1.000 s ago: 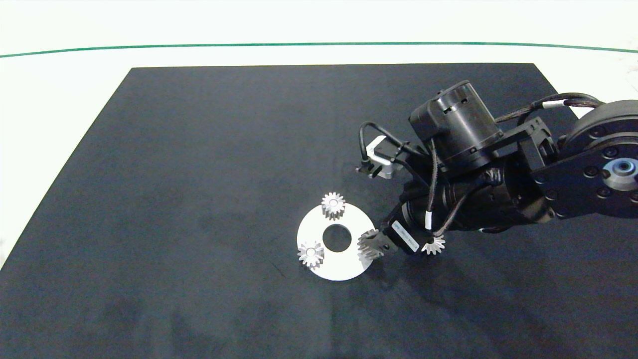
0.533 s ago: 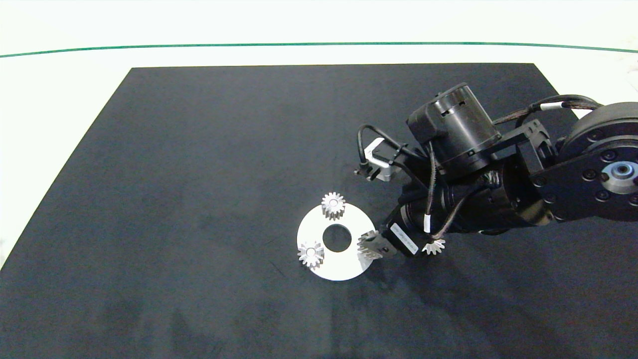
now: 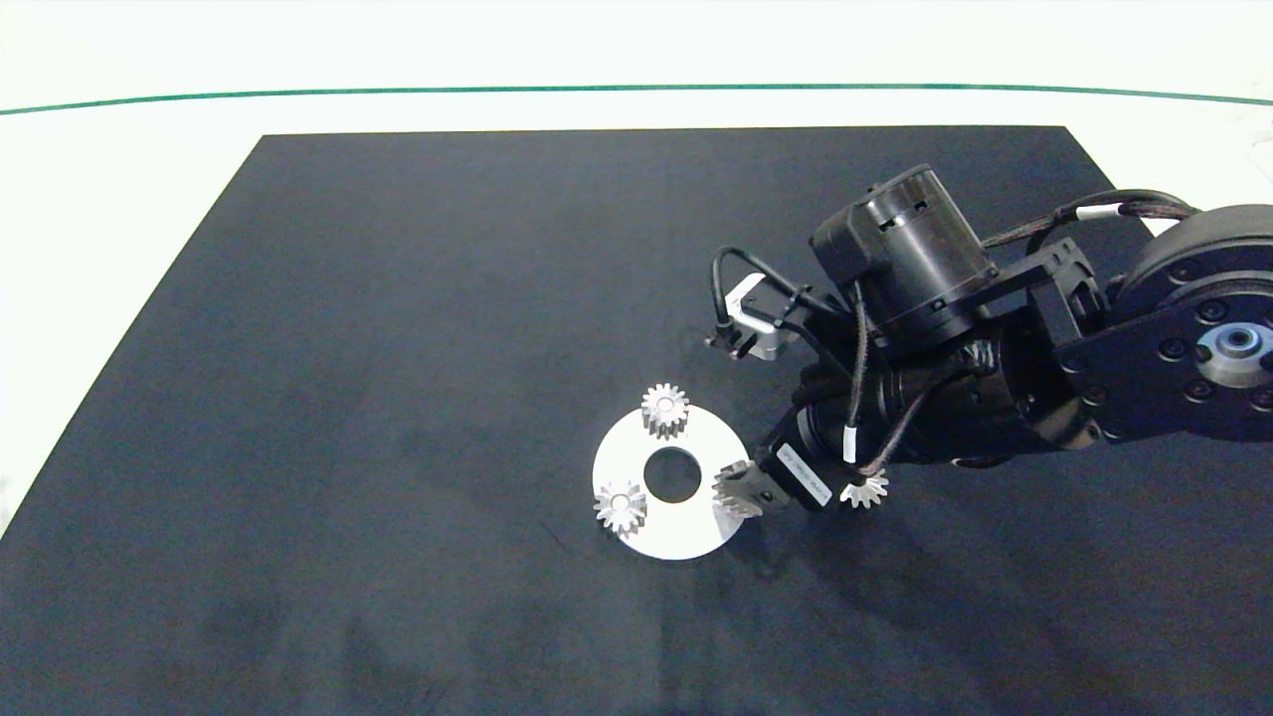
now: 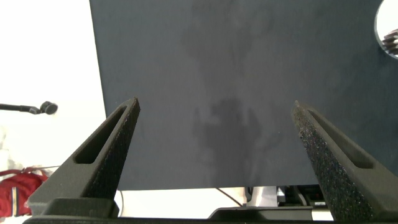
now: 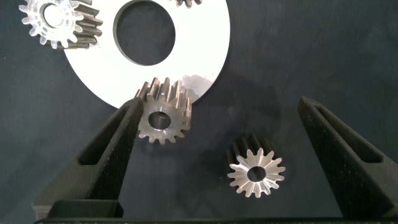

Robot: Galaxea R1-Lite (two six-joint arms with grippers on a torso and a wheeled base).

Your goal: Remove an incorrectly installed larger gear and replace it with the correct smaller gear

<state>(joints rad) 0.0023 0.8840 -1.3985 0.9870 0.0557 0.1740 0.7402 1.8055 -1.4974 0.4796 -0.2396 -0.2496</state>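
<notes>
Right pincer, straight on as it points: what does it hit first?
Probably the smaller gear, tilted on the white disc's rim right beside one fingertip of the open right pincer. The larger gear lies between the fingers, behind the tips. Depth is unclear.

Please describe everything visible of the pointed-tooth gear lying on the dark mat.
The larger gear is silver metal, with pointed, star-like teeth, dark flanks and a dark round centre hole. It lies flat on the dark mat, face up, clear of the white disc and apart from the smaller gear at the disc's edge. It sits between the fingers of the open right gripper, touching neither; only the mat touches it.
</notes>
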